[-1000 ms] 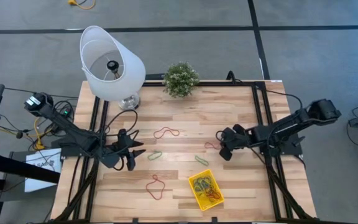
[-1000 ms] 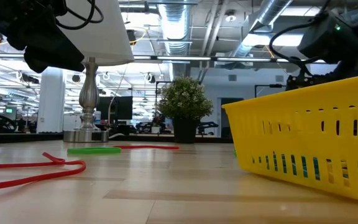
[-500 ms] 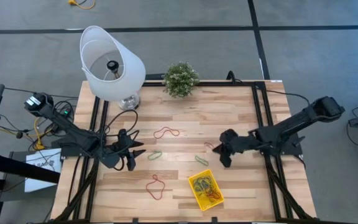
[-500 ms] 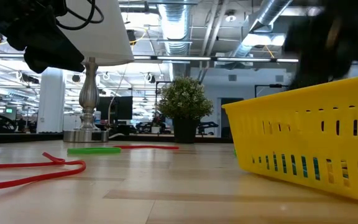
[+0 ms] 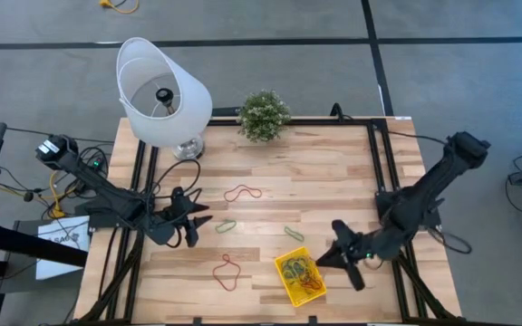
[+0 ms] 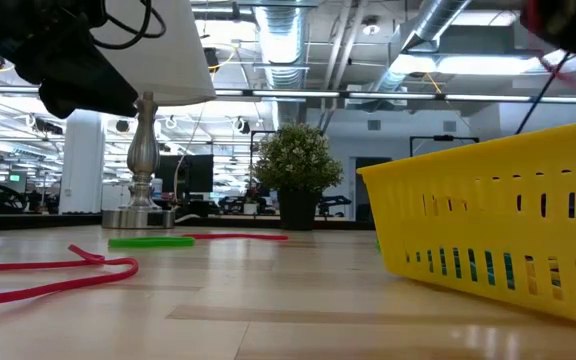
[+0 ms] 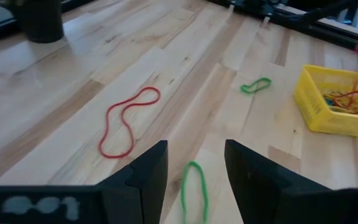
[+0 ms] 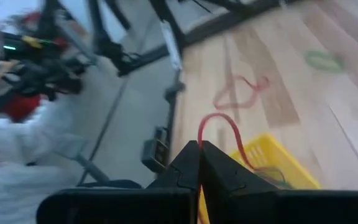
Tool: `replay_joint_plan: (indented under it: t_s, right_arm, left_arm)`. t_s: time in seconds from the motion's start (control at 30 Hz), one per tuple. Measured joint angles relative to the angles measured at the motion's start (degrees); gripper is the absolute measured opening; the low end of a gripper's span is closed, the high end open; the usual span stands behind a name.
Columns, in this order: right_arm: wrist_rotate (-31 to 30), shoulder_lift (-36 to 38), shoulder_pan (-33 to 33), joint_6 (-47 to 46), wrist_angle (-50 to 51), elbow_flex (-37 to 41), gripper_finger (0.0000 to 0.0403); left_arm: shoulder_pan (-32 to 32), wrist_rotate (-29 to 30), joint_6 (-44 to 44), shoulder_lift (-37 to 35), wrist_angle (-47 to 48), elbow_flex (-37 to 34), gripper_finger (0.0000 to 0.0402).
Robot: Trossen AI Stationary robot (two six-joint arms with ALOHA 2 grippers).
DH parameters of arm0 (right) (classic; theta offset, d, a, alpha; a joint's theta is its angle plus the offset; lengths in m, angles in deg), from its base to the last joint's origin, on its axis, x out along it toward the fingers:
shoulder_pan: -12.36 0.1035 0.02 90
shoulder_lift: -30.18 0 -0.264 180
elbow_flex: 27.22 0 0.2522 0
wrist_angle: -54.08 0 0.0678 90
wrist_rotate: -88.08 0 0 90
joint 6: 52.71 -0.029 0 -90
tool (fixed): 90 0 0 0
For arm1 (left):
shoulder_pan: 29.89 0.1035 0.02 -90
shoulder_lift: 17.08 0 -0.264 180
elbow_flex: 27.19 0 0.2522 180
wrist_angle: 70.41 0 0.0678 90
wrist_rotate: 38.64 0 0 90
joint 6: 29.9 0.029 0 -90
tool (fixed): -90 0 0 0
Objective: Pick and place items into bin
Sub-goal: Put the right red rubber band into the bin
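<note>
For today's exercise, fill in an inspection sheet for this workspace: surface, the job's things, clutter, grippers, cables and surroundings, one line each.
Surface: wooden table, light slats, dark rails along both sides.
Job's things: yellow bin near the front edge, already holding several loops; red loop, red loop, green loop and green loop lie on the wood.
Clutter: white lamp and potted plant at the far edge.
Grippers: right gripper shut on a red band beside the bin; left gripper open, next to a green loop.
Cables: black cables near the lamp base.
Surroundings: grey floor; open hall behind.
</note>
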State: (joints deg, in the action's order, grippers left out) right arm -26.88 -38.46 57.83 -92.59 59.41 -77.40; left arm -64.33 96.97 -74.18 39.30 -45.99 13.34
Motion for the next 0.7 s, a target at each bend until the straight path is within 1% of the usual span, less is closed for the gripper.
replay_joint_plan:
  t_s: [0.07, 0.2, 0.33, 0.43, 0.53, 0.63, 0.7]
  right_arm:
    - [-1.7, -3.5, 0.3, -2.1, -0.2, 0.0, 0.0001]
    - [-1.7, -9.3, -0.7, -4.7, -3.3, 0.0, 0.0006]
    - [3.2, -12.6, -2.0, -5.2, -9.4, 0.0, 0.0007]
    - [4.2, -14.7, -2.2, -5.9, -13.4, 0.0, 0.0009]
    - [6.7, -16.9, -2.4, -9.0, -13.9, -0.1, 0.0022]
    - [11.0, -18.8, -3.4, -9.4, -13.5, -0.1, 0.0043]
    - [12.2, -20.0, -3.8, -9.4, -13.4, -0.1, 0.0058]
  left_arm:
    - [0.0, 0.8, -0.8, 0.0, -0.2, -0.7, 0.0148]
    - [0.0, 1.5, -4.4, 0.0, 0.6, -1.8, 0.0148]
    - [0.0, 1.2, -7.7, 0.0, 1.4, -1.8, 0.0148]
    - [0.0, 0.0, -8.8, 0.0, 1.4, -1.8, 0.0148]
    - [0.0, -1.7, -10.1, 0.0, 1.4, -1.8, 0.0148]
    - [0.0, -3.4, -13.2, 0.0, 1.4, -1.8, 0.0148]
    - [0.0, -5.5, -14.6, 0.0, 1.4, -1.8, 0.0148]
